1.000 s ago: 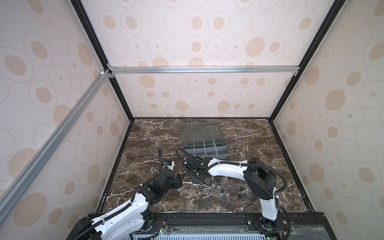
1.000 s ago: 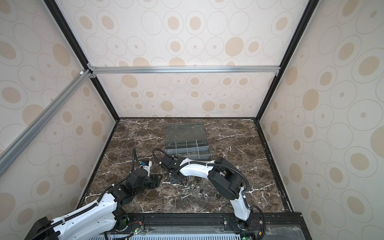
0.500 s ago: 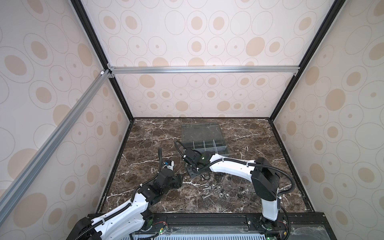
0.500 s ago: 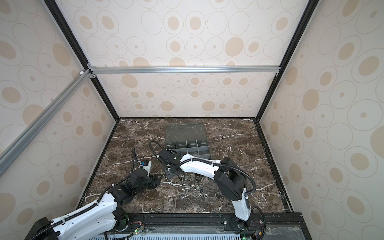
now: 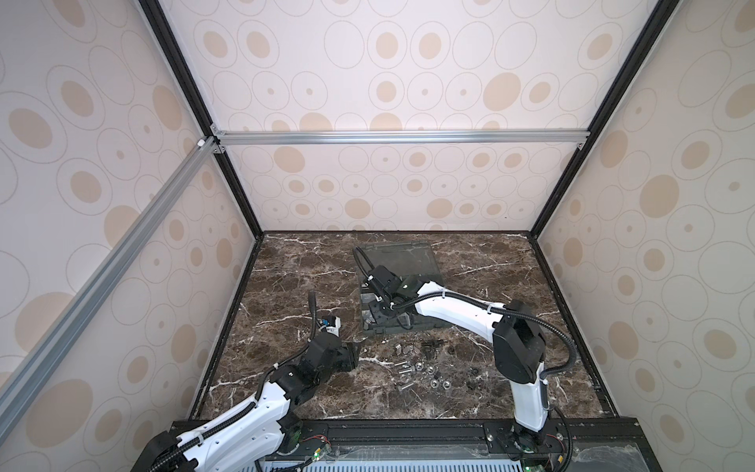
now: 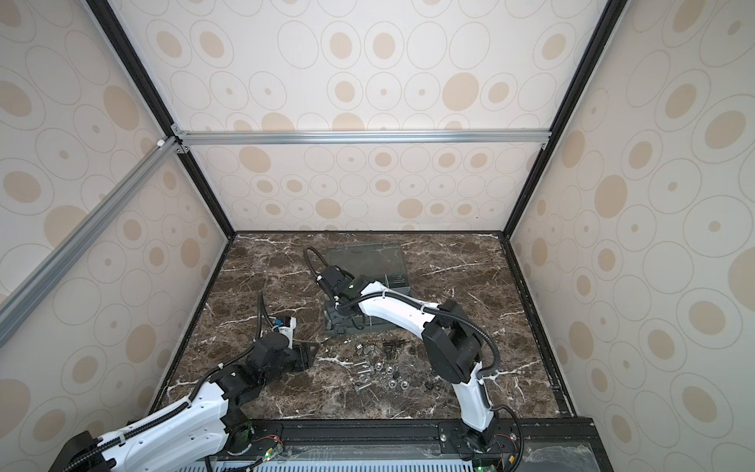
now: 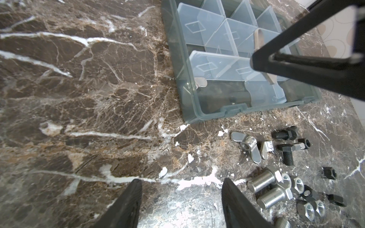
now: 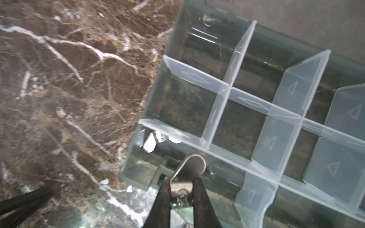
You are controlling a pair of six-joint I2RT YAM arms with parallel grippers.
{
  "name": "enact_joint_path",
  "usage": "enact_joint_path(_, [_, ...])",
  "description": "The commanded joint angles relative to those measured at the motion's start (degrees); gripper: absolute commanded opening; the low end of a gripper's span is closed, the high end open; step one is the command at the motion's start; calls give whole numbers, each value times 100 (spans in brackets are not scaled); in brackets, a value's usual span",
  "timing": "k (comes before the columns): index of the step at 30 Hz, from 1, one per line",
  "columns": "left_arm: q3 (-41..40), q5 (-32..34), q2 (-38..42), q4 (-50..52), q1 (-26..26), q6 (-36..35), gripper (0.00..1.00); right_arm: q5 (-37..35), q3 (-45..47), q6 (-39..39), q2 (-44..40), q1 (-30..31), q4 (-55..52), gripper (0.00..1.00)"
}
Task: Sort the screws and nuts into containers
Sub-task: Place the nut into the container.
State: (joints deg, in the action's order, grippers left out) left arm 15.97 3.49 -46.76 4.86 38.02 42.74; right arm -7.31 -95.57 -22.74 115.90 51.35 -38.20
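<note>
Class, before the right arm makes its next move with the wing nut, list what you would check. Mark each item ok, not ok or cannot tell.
1. Right pincer shut on the wing nut: ok.
2. Held nut over the organiser box, not the table: ok.
3. Compartment directly beneath is the corner one holding a second wing nut: cannot tell.
4. Lid open, lying flat: ok.
5. Left pincer open, apart from the box: ok.
6. Table cleared of loose screws and nuts: not ok.
</note>
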Motion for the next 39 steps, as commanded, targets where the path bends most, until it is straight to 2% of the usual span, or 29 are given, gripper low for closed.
enact_joint_path(1, [-23,29,121,28,-41,211,64,115,-152,138,181,1,-120,6])
enact_joint_path(7, [-55,29,220,41,-49,263,64,125,-180,156,249,-3,-153,7])
enact_joint_path(13, [-50,-6,234,66,-43,273,65,47,-146,112,208,-6,-204,30])
enact_joint_path(18, [-59,-32,251,63,-48,285,64,54,-125,90,161,-5,-198,37])
enact_joint_path(33, [38,-163,291,115,-45,221,64,-61,321,-63,-414,-4,-158,40])
enact_joint_path(39, [294,-323,0,112,-34,105,61,-309,1208,-217,-1223,-12,21,40])
